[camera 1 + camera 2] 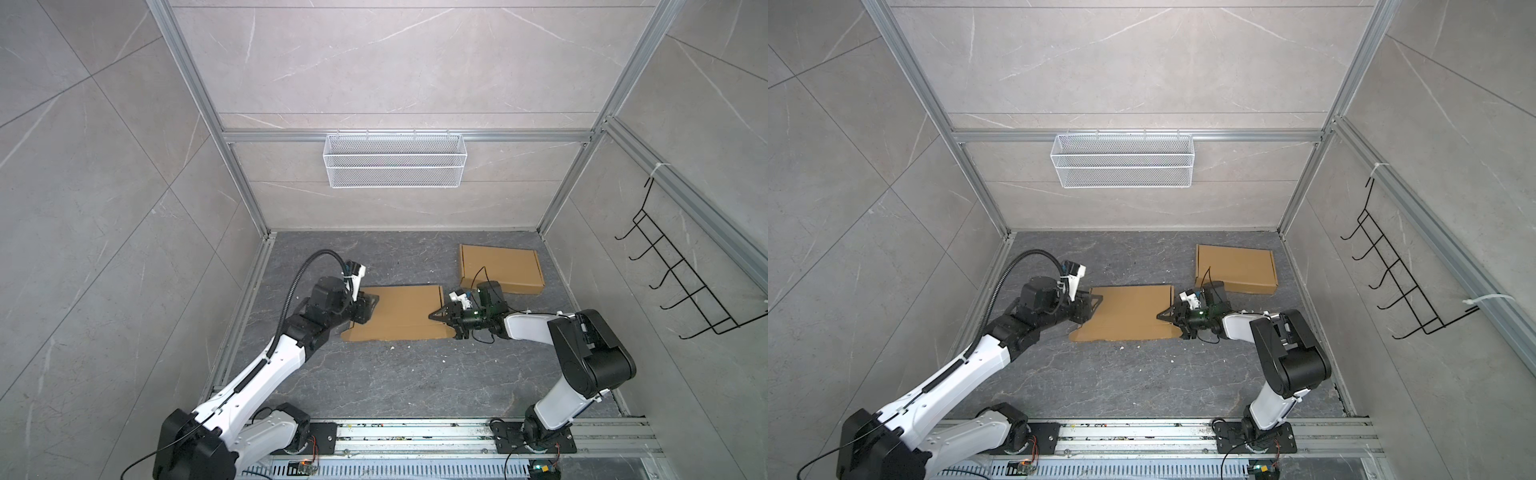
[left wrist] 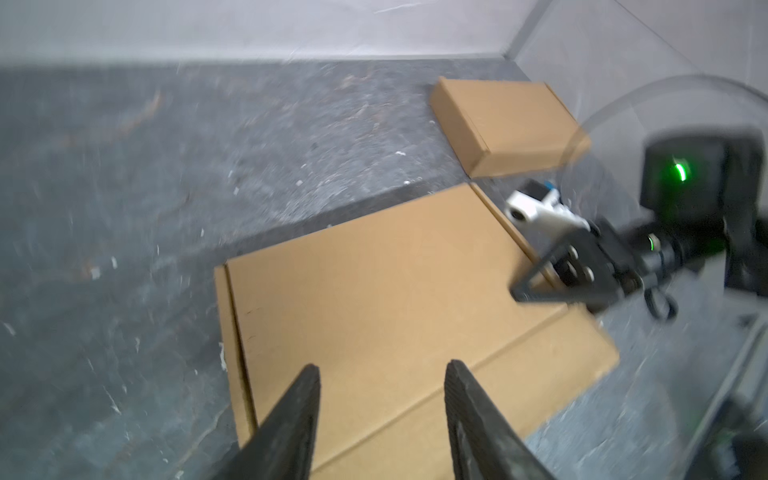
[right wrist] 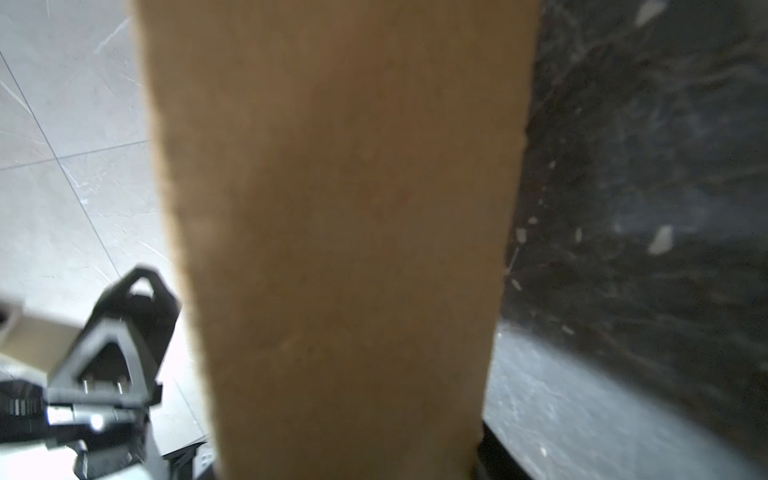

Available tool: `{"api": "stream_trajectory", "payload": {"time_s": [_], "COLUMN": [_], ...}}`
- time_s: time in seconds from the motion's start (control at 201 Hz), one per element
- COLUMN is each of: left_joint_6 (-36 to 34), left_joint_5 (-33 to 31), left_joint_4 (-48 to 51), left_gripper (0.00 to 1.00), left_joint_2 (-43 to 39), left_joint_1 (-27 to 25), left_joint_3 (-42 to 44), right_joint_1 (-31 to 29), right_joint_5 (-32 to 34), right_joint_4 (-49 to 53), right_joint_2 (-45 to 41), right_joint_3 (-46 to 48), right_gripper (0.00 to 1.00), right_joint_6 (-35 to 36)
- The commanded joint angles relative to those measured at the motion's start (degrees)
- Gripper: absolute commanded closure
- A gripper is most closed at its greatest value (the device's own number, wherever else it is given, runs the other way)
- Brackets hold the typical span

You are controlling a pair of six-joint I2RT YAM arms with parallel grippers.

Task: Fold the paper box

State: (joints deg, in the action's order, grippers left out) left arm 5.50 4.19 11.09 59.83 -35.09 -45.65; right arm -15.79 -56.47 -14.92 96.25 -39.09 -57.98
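The paper box (image 1: 399, 311) (image 1: 1125, 311) is a mostly folded brown cardboard box with its front flap still sticking out, lying mid-floor in both top views. My left gripper (image 1: 373, 301) (image 2: 382, 365) hovers over its left end, open, with only cardboard (image 2: 374, 291) showing below the gap. My right gripper (image 1: 442, 324) (image 1: 1172, 326) straddles the box's right edge, with one finger above the cardboard and one beside it. In the right wrist view a cardboard flap (image 3: 340, 208) fills the middle and hides the jaws.
A folded brown box (image 1: 500, 268) (image 2: 507, 124) lies at the back right, close behind the right wrist. A white wire basket (image 1: 395, 160) hangs on the back wall. A black hook rack (image 1: 685, 270) hangs on the right wall. The arms' base rail (image 1: 415, 434) runs along the front.
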Motion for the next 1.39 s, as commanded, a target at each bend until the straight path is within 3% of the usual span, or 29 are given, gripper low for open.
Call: {"api": "stream_trajectory", "payload": {"time_s": [0.0,0.095,0.234,0.463,0.697,1.389], "left_joint_6": [-19.7,-26.5,-34.5,-43.6,-52.4,-60.5], "left_joint_5": [-10.8,-13.3,-14.9,-16.1,-21.0,-20.8], "left_joint_4": [4.4,5.5,8.0,9.1,1.0,-8.9], "left_gripper": [0.44,0.4,0.32,0.22,0.15,0.16], "left_joint_2": [-2.3,-2.1,1.4,7.5,10.0,16.1], "left_joint_1": [-8.7,-14.6,-18.5,-19.0,-18.7,-14.9], "left_joint_3": [1.1,1.2,-0.6,-2.4,0.1,1.2], "right_joint_1": [-0.3,-0.3,-0.3,-0.3,-0.3,-0.3], "right_joint_5": [0.0,0.2,-0.5,-1.9,-2.7,-7.3], "right_joint_4": [0.9,1.4,1.3,1.6,1.3,-1.6], "right_joint_2": [-1.7,-2.5,-2.6,-3.1,-3.6,-4.4], "right_joint_3": [0.9,1.5,1.5,0.7,0.6,0.4], "right_gripper": [0.45,0.45,0.45,0.45,0.45,0.44], "right_joint_6": [-6.4,-8.9,-12.7,-16.6,-19.4,-28.4]}}
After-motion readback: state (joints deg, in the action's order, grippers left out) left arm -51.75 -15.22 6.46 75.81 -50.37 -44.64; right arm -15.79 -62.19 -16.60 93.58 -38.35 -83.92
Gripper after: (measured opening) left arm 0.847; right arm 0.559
